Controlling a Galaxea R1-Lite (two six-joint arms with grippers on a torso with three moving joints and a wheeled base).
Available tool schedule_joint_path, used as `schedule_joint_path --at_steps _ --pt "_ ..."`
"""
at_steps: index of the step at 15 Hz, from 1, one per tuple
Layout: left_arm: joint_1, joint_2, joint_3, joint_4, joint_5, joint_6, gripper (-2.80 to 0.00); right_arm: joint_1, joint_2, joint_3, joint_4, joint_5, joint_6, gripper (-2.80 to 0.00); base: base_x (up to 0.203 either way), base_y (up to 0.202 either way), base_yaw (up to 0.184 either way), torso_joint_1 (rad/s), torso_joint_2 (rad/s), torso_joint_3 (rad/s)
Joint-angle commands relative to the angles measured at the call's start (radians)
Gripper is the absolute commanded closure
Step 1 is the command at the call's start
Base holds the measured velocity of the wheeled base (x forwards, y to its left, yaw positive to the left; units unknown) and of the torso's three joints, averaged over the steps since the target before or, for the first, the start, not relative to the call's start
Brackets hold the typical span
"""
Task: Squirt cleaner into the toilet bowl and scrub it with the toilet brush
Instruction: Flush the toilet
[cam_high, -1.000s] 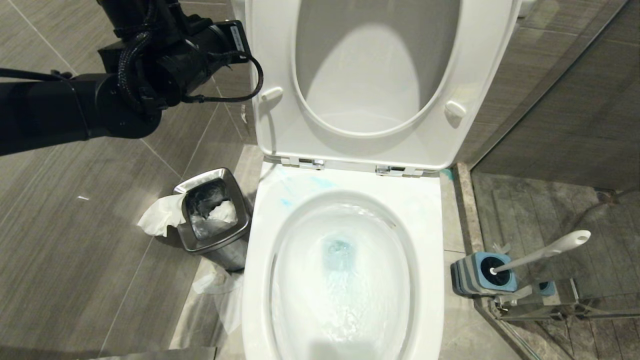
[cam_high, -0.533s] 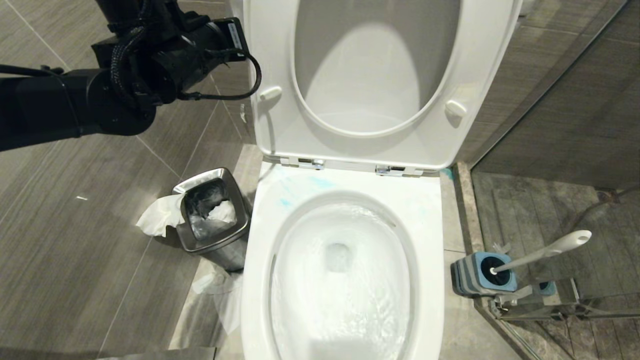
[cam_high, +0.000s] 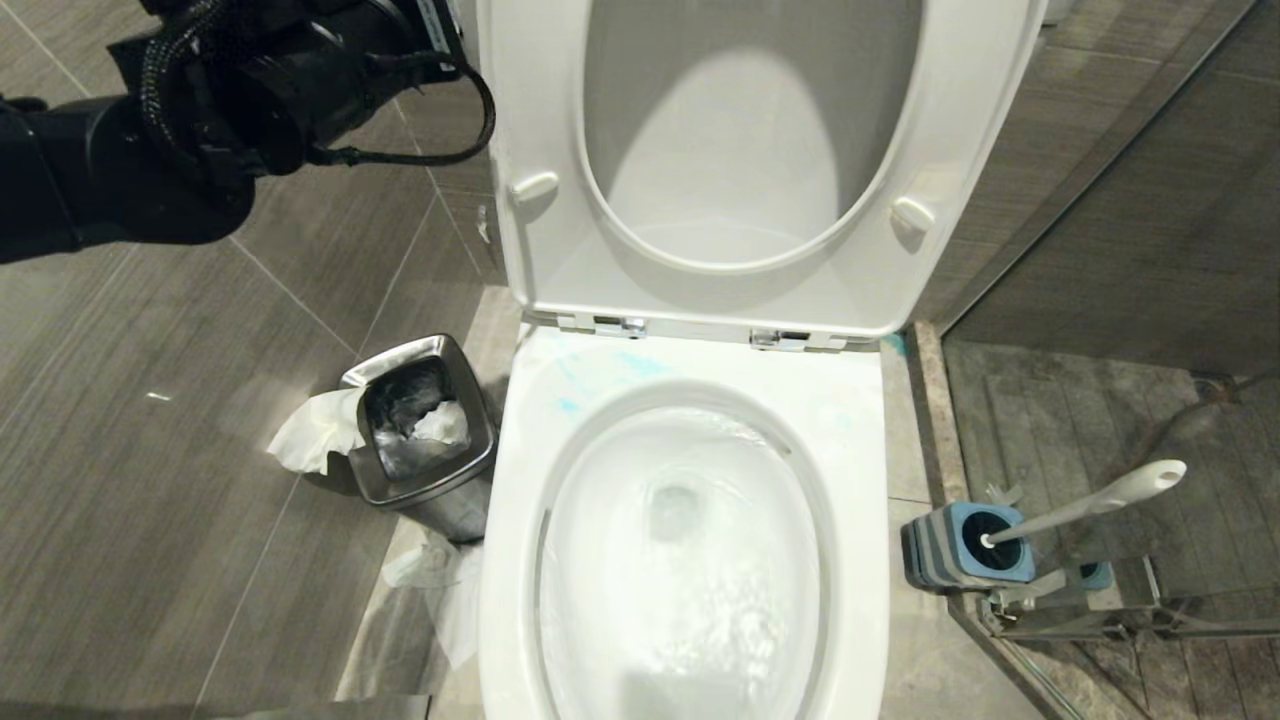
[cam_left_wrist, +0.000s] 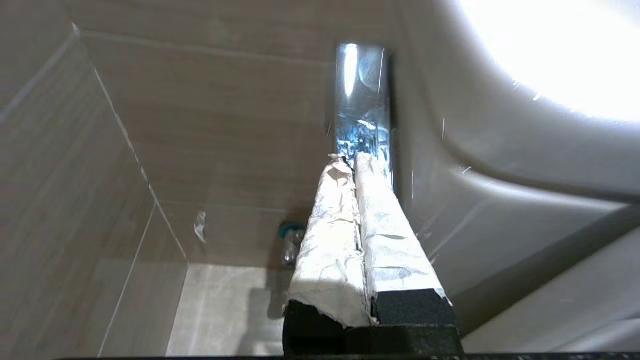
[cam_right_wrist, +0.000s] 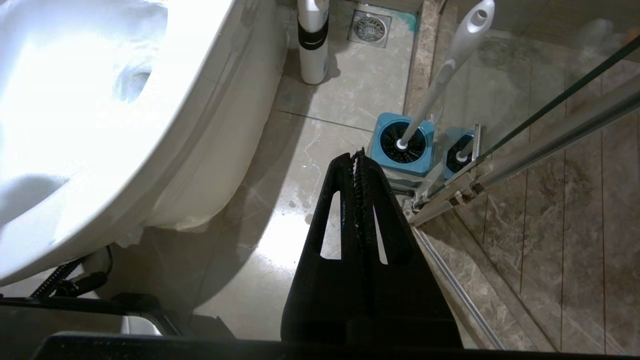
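since the earlier head view, the left arm has shifted up and toward the upper left corner, and the blue tint at the drain has gone; water in the toilet bowl (cam_high: 690, 420) now swirls clear. no brand, label or writing can be read.

left gripper (cam_left_wrist: 354, 161): fingers (cam_left_wrist: 330, 235) wrapped in pale tape, pressed together, holding nothing, tips close before a shiny metal plate (cam_left_wrist: 362, 100) beside the toilet's side.

right gripper (cam_right_wrist: 358, 156): black fingers (cam_right_wrist: 387, 215) pressed together, empty, above the floor (cam_right_wrist: 280, 260), near the blue holder (cam_high: 965, 545).

toilet brush (cam_high: 1085, 505): seated in that holder, handle leaning, right of the bowl.

cleaner (cam_high: 572, 405): faint turquoise smears on the rim's back left.
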Motion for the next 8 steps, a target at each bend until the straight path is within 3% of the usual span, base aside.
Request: schedule_joint_path --at_steps 1,8 --pt "-0.004 -0.071 0.012 0.009 0.0 0.012 0.0 0.0 0.0 -0.001 0.0 0.0 0.0 0.0 0.0 0.0 0.0 0.0 0.0 0.0" --pt "-0.018 -0.211 0.118 0.016 0.001 0.06 0.0 0.0 0.0 0.0 0.0 0.0 0.0 0.0 0.0 0.0 0.0 0.0 0.0 0.0"
